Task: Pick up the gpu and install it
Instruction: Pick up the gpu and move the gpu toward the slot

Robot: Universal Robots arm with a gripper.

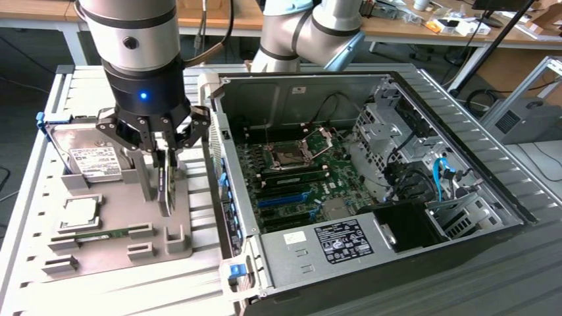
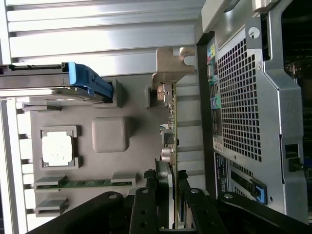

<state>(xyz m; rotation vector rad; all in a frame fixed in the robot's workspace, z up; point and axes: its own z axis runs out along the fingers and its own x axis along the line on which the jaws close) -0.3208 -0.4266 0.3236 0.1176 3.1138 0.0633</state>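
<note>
**gpu (image 1: 167,197) clamped on edge over the grey tray, beside the open case**

The slatted metal table (image 1: 105,289) carries everything. On the exterior view's right lies the open computer case (image 1: 263,99), the largest item, with its motherboard (image 1: 347,148) exposed and a labelled power supply (image 1: 343,240) at the near end. The wrist view shows the case's perforated rear panel (image 2: 243,107) just beside the card.

The robot arm (image 1: 141,39) hangs straight down over the tray (image 1: 114,257), which sits on the exterior view's left, next to the case.

At the far end of the tray a silver hard drive (image 1: 88,158) with a white label stands tilted in its holder; its blue handle (image 2: 90,83) shows in the wrist view.

The gripper (image 1: 156,181) is closed on the gpu: its two black fingers (image 2: 146,204) press against the opposite faces of the thin board, with no gap visible. The card stands upright on its long edge above the tray, on the side nearest the case. Whether its lower edge touches the tray I cannot tell. Its silver end bracket (image 2: 170,68) points away from the wrist.

A square processor chip (image 1: 79,212) lies flat in its pocket.

A narrow green RAM stick (image 1: 97,234) lies just beside it.
</note>
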